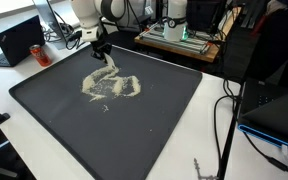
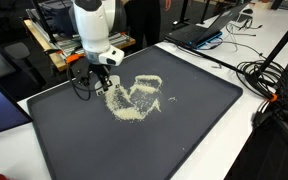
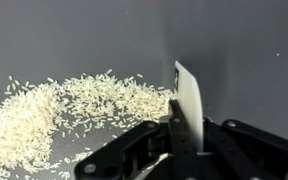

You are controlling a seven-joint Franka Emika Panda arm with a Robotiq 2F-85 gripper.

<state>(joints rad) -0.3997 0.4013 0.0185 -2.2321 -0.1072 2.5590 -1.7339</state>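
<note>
Black gripper [image 3: 176, 138] clamps a thin white card [image 3: 189, 98] upright, beside loose white rice [image 3: 74, 105] near the black mat's [image 1: 154, 120] far edge.

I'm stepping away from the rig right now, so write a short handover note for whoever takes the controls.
Gripper: shut on a white card, held upright at one end of the rice.
Rice: a ragged, curled band near the middle of the dark mat.
Done: most grains lie together in one patch.
Left: the patch is uneven, with a bare gap inside, and a few stray grains lie apart from it.
</note>
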